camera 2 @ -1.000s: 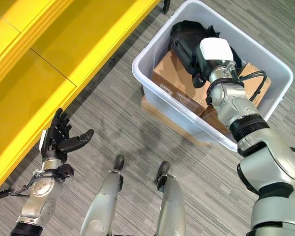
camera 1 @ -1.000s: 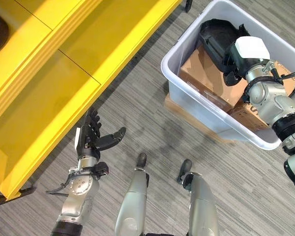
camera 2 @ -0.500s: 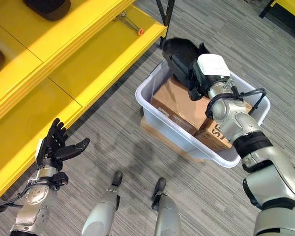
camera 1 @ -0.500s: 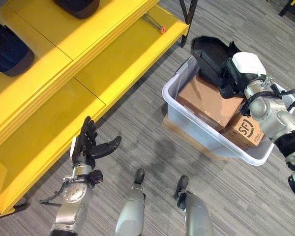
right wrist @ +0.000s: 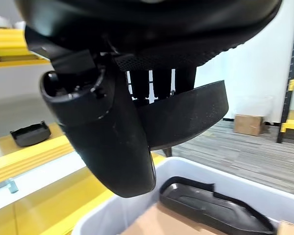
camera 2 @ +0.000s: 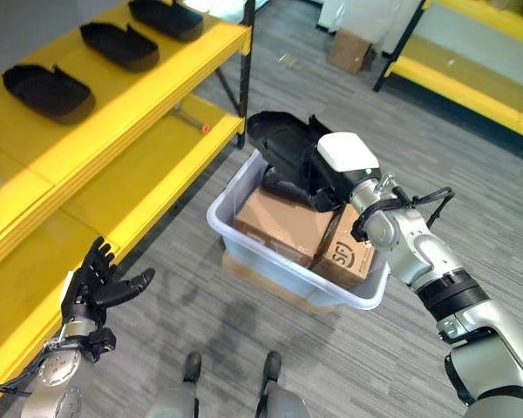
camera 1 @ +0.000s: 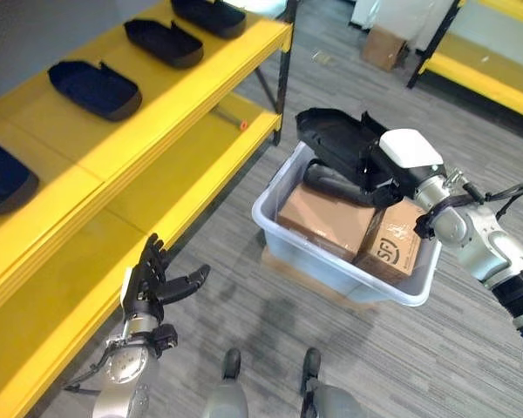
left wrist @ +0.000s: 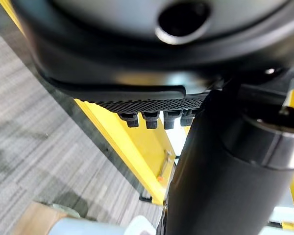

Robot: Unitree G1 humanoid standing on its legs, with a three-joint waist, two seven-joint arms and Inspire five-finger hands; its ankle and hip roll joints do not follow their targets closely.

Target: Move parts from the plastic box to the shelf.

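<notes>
My right hand (camera 1: 392, 165) is shut on a black plastic part (camera 1: 336, 144), holding it in the air above the pale plastic box (camera 1: 331, 261). In the right wrist view the thumb (right wrist: 108, 132) and fingers clamp the part's rim (right wrist: 186, 117). Another black part (camera 1: 331, 185) lies in the box on top of brown cardboard cartons (camera 1: 322, 219). The yellow shelf (camera 1: 148, 113) runs along the left, with several black parts (camera 1: 94, 88) on its upper level. My left hand (camera 1: 148, 283) hangs open and empty near the shelf's lower board.
The shelf's lower level (camera 1: 200, 165) is mostly bare, with a small tool with a red tip (camera 1: 231, 118) lying on it. Another yellow rack (camera 1: 479, 70) and a cardboard box (camera 1: 382, 48) stand at the far right. Grey carpet (camera 1: 244, 287) lies between shelf and box.
My right hand has lifted the black part up out of the box. The camera has tilted up, bringing the upper shelf into view. My left hand stays open.
</notes>
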